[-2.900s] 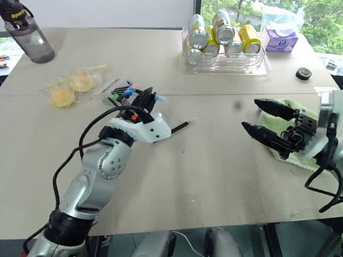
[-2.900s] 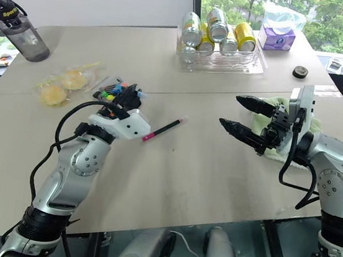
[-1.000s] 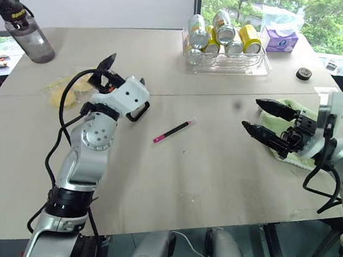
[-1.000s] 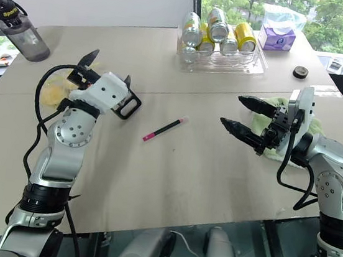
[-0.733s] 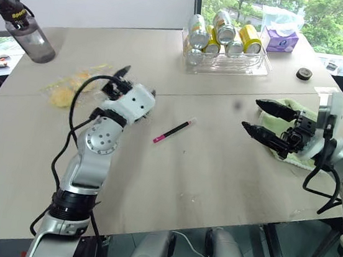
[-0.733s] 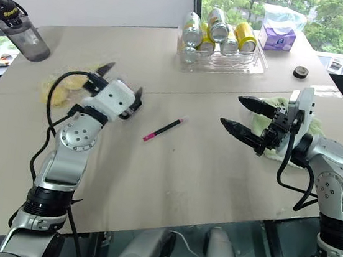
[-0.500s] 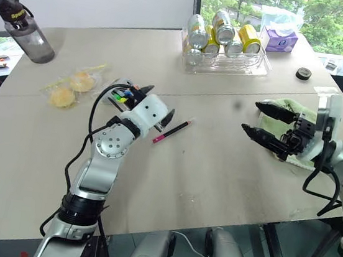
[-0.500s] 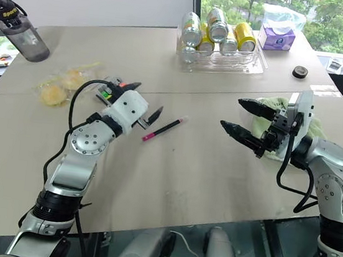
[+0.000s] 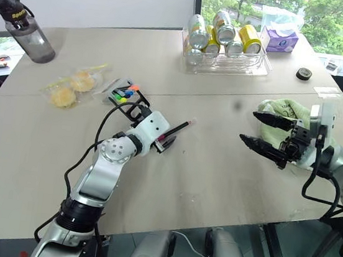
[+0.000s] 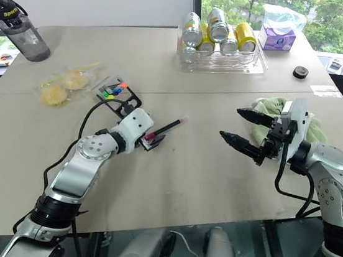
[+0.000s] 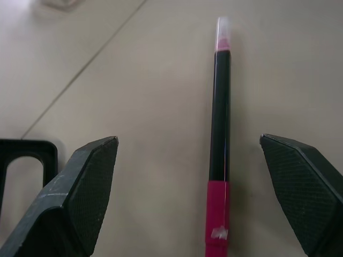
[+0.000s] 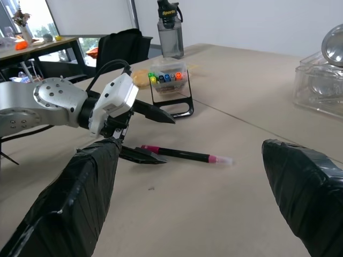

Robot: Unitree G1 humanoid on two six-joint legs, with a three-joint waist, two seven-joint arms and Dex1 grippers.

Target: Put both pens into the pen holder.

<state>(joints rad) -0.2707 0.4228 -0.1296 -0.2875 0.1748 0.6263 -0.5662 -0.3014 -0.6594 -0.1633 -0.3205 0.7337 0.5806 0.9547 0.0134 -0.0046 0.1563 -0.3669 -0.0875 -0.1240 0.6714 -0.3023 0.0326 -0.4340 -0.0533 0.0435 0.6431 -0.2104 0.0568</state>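
Your left gripper is wide open and low over the table, one finger on each side of the pink-ended pen, not gripping it. The holder sits just behind. Your right gripper hangs open too, empty, well off to the side.

We are seeing the slim dark pink-ended pen being cut off by the left wrist view's edge at its near end.
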